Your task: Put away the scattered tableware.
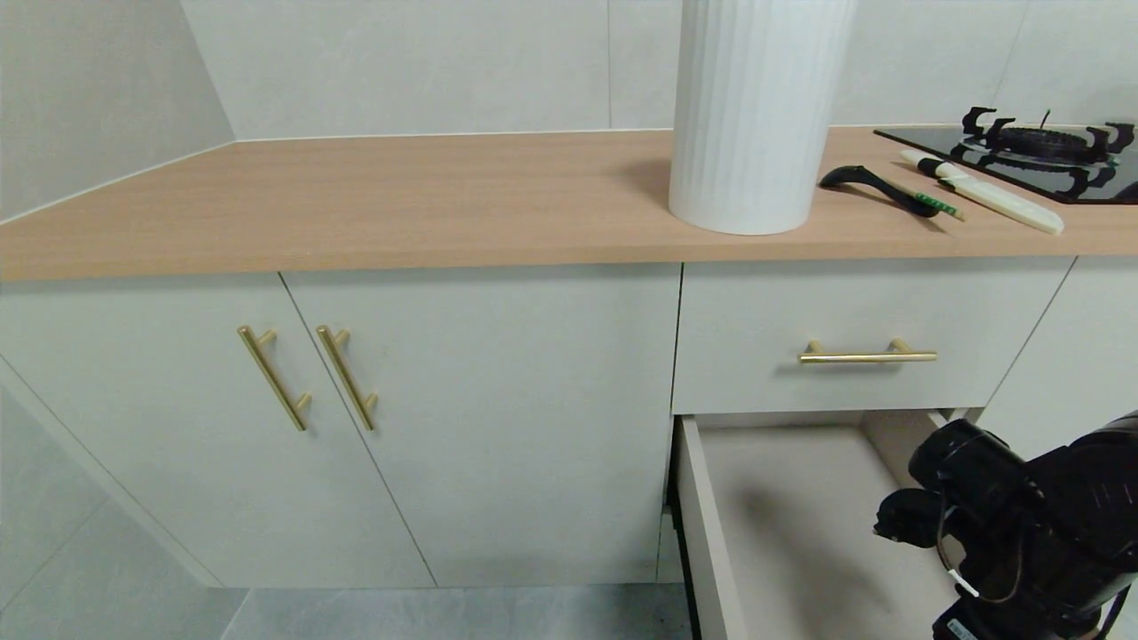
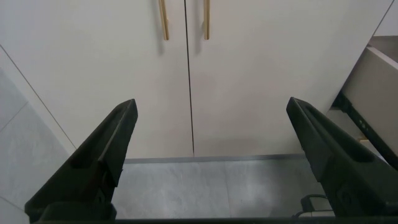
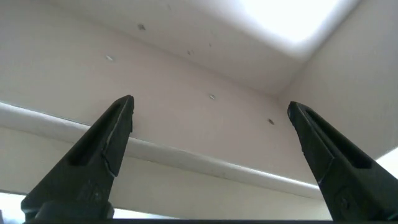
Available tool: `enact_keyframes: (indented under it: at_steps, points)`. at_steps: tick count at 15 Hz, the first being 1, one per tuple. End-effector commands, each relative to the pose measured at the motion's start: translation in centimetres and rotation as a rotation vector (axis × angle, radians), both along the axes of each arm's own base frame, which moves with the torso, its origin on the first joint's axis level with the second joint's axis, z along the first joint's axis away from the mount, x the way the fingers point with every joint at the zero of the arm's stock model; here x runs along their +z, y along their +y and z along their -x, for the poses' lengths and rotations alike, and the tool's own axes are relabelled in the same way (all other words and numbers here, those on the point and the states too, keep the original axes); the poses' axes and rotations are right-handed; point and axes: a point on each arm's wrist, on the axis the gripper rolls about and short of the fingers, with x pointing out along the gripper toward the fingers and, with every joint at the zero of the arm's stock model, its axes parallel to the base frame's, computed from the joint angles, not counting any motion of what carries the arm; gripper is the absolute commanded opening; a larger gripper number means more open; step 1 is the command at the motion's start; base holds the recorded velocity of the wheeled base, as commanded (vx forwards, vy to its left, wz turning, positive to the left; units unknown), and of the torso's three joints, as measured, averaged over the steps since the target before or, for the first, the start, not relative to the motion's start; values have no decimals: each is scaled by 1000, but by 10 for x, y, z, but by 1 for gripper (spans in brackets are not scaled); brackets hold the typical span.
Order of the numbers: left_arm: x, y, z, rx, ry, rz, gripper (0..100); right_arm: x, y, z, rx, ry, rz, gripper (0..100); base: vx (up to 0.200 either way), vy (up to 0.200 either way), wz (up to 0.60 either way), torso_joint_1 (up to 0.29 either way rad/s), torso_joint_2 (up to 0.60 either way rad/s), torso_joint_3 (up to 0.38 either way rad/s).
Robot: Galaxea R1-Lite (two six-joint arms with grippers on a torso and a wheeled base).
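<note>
Head view: spotted black ladle and white utensil lying flat on the wooden countertop, side by side between ribbed white vase and hob. Judging nothing stowed yet, both left to move. Lower drawer open and ready, right arm over it. Upper drawer shut. Pale tiled wall behind, grey floor below.

Left wrist view: left gripper low, facing shut cabinet doors. Jaws wide apart, holding nothing.

Right wrist view: right gripper pointing into the drawer interior. Jaws apart, empty.
</note>
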Motion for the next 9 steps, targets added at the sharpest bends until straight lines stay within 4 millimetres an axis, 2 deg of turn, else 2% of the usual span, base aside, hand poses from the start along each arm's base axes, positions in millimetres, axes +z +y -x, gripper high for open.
enact_keyframes:
  at_steps: [1,5,7,9]
  points:
    - [0,0,0,0,1,0,100,1,0,-1,0,-3,-1,100,0,0,0,0,0,0]
    - [0,0,0,0,-1,0,100,10,3,-8,-29,-63,-22,100,0,0,0,0,0,0]
    - [0,0,0,0,-1,0,100,23,3,-11,-90,-125,-58,100,0,0,0,0,0,0]
    - [0,0,0,0,-1,0,100,46,1,-8,-125,-240,-119,100,0,0,0,0,0,0]
